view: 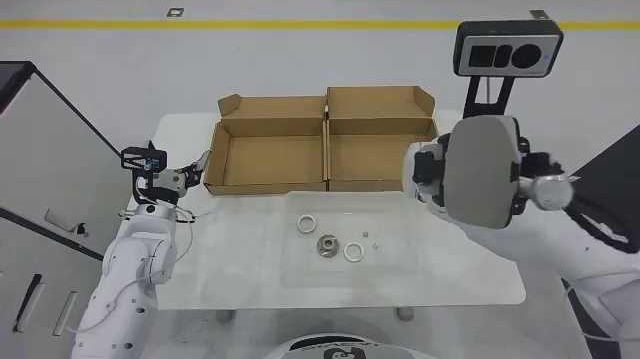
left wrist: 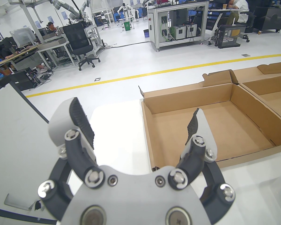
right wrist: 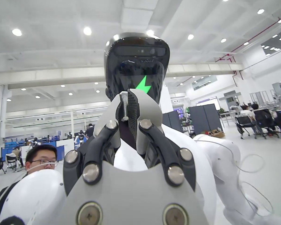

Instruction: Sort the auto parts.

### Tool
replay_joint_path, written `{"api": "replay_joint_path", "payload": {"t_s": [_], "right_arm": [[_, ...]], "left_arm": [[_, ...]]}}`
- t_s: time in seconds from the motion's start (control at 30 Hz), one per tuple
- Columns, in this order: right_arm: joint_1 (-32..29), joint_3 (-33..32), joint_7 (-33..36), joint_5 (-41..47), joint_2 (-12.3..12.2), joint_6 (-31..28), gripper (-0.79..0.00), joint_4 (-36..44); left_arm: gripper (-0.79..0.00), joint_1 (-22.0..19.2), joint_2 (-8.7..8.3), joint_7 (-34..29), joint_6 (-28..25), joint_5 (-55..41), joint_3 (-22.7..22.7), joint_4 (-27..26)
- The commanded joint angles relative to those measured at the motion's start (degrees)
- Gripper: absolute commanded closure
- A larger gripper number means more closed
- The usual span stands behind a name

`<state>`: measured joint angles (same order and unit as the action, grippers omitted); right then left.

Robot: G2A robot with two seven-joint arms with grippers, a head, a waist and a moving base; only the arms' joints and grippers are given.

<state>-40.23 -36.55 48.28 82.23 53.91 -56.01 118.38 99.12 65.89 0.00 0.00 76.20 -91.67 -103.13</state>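
The left gripper (view: 198,167) sits at the left of the top view, over the left edge of the table (view: 250,269) and just beside the left box (view: 268,157). Its fingers (left wrist: 80,118) stand wide apart, with nothing between them. The left box and the right box (view: 375,154) lie touching side by side in the upper middle, both open. Below them, at the centre, a clear tray (view: 395,269) holds a white ring (view: 307,224), a dark metal part (view: 327,246) and a second white ring (view: 354,252), near each other but apart. At the right, the right arm is lifted above the table. The right gripper (right wrist: 127,94) is clamped on a threaded bolt (right wrist: 124,107) at the centre of the right wrist view.
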Motion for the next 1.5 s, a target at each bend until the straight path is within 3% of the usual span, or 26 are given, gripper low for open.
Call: {"api": "replay_joint_path", "payload": {"t_s": [0.0, 0.3, 0.73, 0.87, 1.27, 1.47], "right_arm": [[-1.3, -1.1, 0.7, 1.8, 0.6, 0.7, 0.000, 0.2], [-5.4, -6.3, 4.2, 1.5, 3.1, 4.2, 0.000, -2.9], [-7.8, -11.9, -4.2, -22.2, 4.1, 13.5, 0.000, -5.7], [-9.2, -12.8, -6.1, -24.1, 4.6, 14.3, 0.000, -4.8], [-11.9, -13.0, 2.2, -7.3, 7.3, 9.9, 0.000, -3.2], [-12.2, -14.3, 4.7, -7.1, 8.3, 11.4, 0.000, -4.9]], "left_arm": [[-0.785, 0.0, 0.00, 0.0, 0.0, 0.0, 0.0, 0.0], [-0.785, 0.0, 0.00, 0.0, 0.0, 0.0, 0.0, 0.0], [-0.785, 0.0, 0.00, 0.0, 0.0, 0.0, 0.0, 0.0], [-0.785, 0.0, 0.00, 0.0, 0.0, 0.0, 0.0, 0.0], [-0.785, 0.0, 0.00, 0.0, 0.0, 0.0, 0.0, 0.0], [-0.785, 0.0, 0.00, 0.0, 0.0, 0.0, 0.0, 0.0]]}}
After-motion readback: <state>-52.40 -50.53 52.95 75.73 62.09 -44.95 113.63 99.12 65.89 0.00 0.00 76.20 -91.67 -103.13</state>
